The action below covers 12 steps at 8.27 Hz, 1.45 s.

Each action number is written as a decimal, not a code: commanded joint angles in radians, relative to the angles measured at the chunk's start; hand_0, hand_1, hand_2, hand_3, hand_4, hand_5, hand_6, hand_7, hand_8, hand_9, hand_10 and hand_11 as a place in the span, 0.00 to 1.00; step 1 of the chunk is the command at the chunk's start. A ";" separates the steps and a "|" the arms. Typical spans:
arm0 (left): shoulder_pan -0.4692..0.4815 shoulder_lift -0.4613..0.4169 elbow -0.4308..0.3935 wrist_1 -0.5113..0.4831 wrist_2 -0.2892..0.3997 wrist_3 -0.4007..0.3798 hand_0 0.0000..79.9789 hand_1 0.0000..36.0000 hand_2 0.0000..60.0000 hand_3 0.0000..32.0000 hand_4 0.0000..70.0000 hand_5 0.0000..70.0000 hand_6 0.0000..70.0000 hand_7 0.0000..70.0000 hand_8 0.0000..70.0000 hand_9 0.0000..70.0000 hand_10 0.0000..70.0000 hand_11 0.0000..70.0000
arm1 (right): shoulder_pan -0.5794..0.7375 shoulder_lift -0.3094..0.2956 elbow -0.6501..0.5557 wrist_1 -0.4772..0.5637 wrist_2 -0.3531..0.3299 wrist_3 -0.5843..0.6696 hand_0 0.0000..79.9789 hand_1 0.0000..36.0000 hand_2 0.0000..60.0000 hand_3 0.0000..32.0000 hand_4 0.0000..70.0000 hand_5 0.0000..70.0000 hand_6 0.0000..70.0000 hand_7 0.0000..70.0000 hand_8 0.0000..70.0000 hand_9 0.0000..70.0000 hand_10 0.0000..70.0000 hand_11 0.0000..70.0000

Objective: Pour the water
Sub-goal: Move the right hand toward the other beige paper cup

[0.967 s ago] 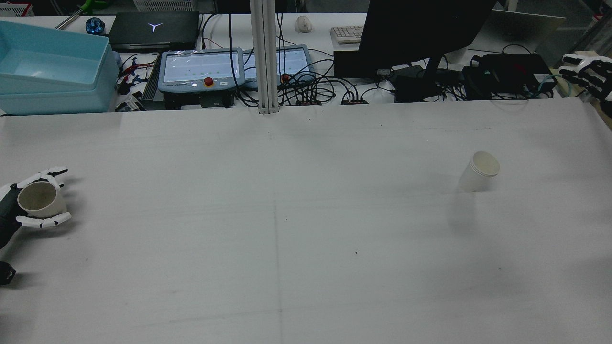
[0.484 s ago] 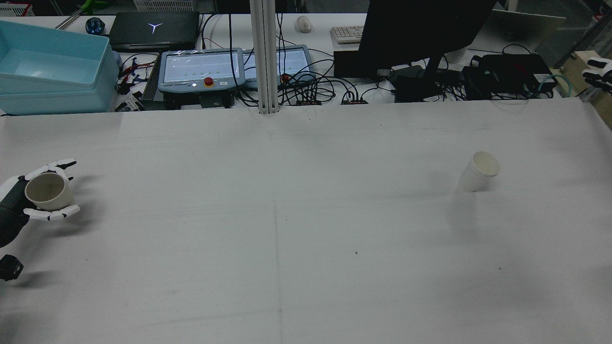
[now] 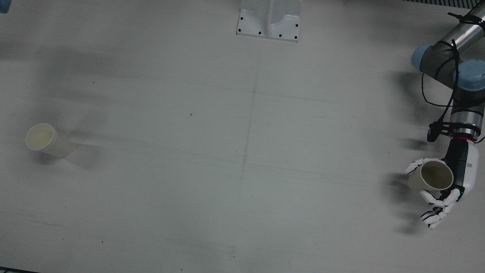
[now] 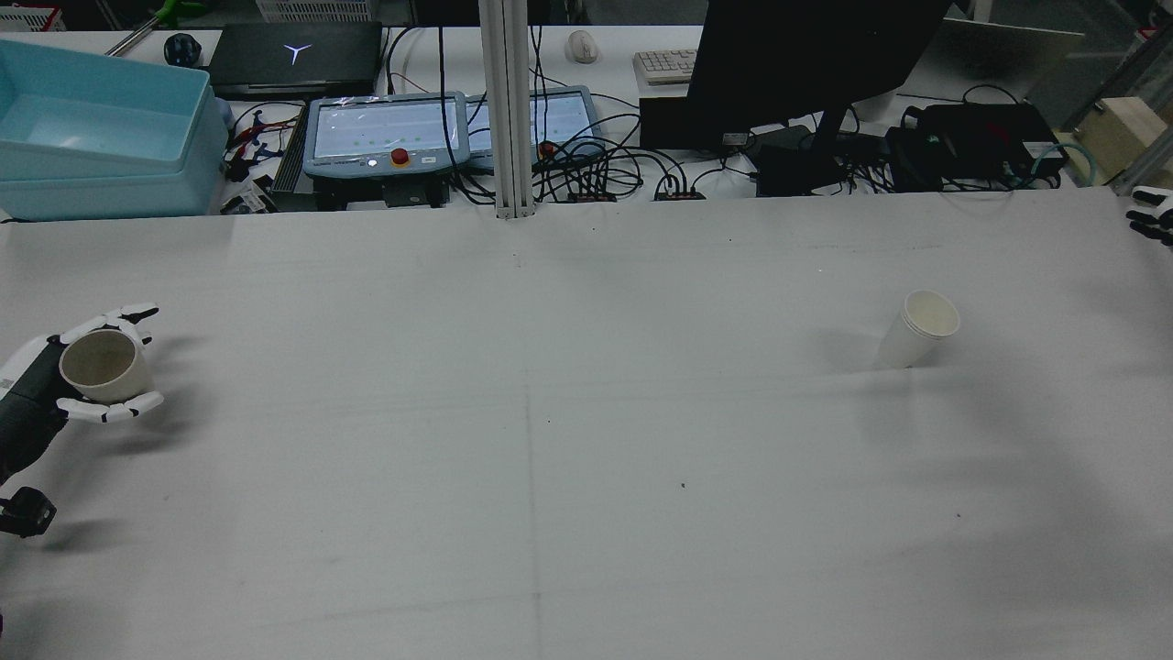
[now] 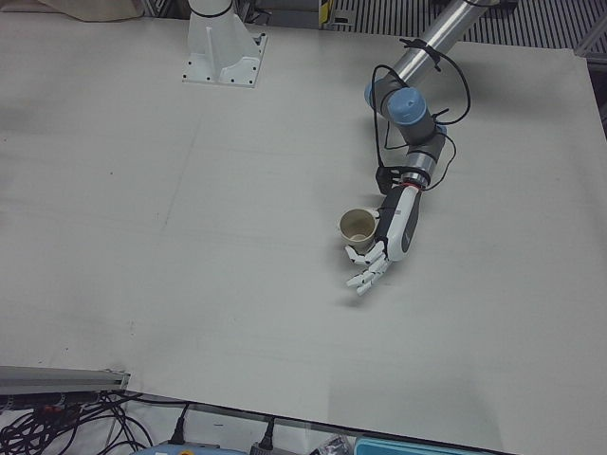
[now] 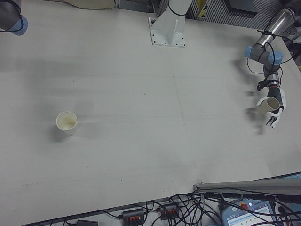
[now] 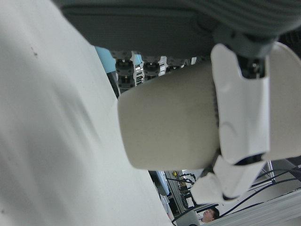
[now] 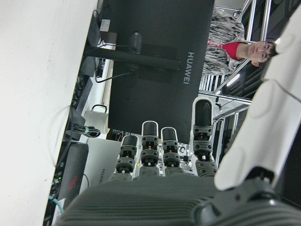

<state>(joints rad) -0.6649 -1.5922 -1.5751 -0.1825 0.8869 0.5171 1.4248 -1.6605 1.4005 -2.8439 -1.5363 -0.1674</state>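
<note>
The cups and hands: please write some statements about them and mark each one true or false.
1. The left hand holds a cup. True.
2. The other cup lies on its side. False: it stands upright on the table, mouth open upward.
3. The right hand is closed on the other cup. False: it is at the table's edge, far from that cup, fingers spread.
4. The two cups are on opposite halves of the table. True.
5. The held cup is upside down. False: its mouth faces up.
</note>
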 commanded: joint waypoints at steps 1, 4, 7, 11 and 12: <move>0.014 -0.002 -0.003 0.003 0.001 -0.003 0.71 1.00 1.00 0.00 1.00 1.00 0.22 0.29 0.19 0.15 0.19 0.30 | -0.055 0.042 -0.212 0.104 0.005 -0.017 0.66 0.24 0.00 0.00 0.44 0.59 0.18 0.29 0.27 0.28 0.16 0.24; 0.014 0.001 -0.022 0.023 0.001 -0.003 0.72 1.00 1.00 0.00 1.00 1.00 0.23 0.30 0.19 0.15 0.19 0.30 | -0.057 0.109 -0.311 0.175 0.004 -0.076 0.65 0.22 0.00 0.00 0.47 0.59 0.18 0.29 0.27 0.28 0.16 0.24; 0.016 -0.002 -0.023 0.023 0.000 -0.002 0.72 0.99 1.00 0.00 1.00 1.00 0.23 0.30 0.19 0.15 0.19 0.30 | -0.082 0.136 -0.311 0.173 -0.001 -0.191 0.70 0.33 0.00 0.00 0.57 0.61 0.20 0.32 0.28 0.29 0.16 0.24; 0.014 -0.002 -0.045 0.023 0.001 -0.003 0.73 0.98 1.00 0.00 1.00 1.00 0.23 0.30 0.18 0.15 0.19 0.29 | -0.148 0.166 -0.316 0.163 0.002 -0.293 0.70 0.30 0.00 0.00 0.46 0.60 0.18 0.29 0.26 0.26 0.13 0.21; 0.014 -0.002 -0.049 0.026 0.001 -0.003 0.73 0.97 1.00 0.00 1.00 1.00 0.23 0.30 0.18 0.15 0.19 0.29 | -0.152 0.189 -0.345 0.163 0.004 -0.299 0.69 0.26 0.00 0.00 0.39 0.59 0.16 0.27 0.25 0.25 0.12 0.19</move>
<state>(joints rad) -0.6498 -1.5943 -1.6111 -0.1595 0.8877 0.5144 1.2921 -1.5100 1.0867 -2.6778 -1.5355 -0.4316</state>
